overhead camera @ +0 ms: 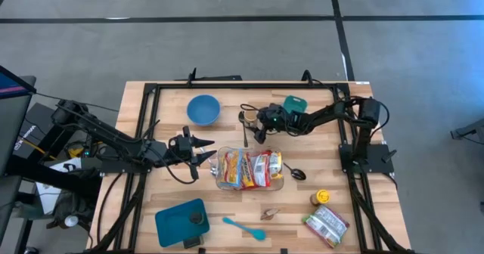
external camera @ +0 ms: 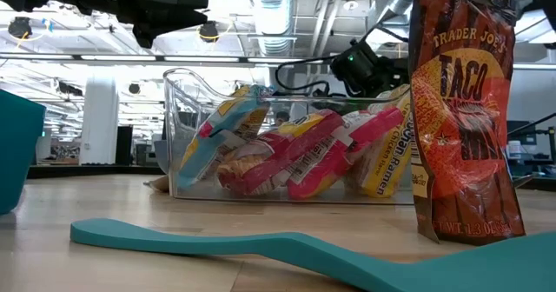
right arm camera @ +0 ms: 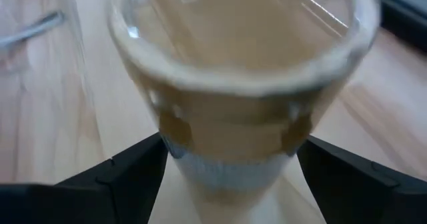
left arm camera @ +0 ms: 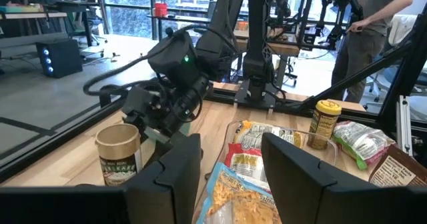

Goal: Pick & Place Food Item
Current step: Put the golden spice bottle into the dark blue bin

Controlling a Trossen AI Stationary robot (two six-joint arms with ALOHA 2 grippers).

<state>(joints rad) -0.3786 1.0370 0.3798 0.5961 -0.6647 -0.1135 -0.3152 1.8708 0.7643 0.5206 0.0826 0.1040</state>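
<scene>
Hidden: clear bin [overhead camera: 250, 183] walls blur the noodle packets [overhead camera: 246, 168].
Left gripper [overhead camera: 203, 154]: fingers apart, empty, left of bin.
Right gripper [overhead camera: 261, 131]: fingers spread around the jar [right arm camera: 233, 97], beyond the bin.

bright overhead light, right wrist blurred

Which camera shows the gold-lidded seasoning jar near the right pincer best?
The left wrist view: the gold-lidded seasoning jar stands upright, whole, label visible. The right wrist view shows only its blurred top between the right pincer fingers. In the low view I cannot make it out.
</scene>
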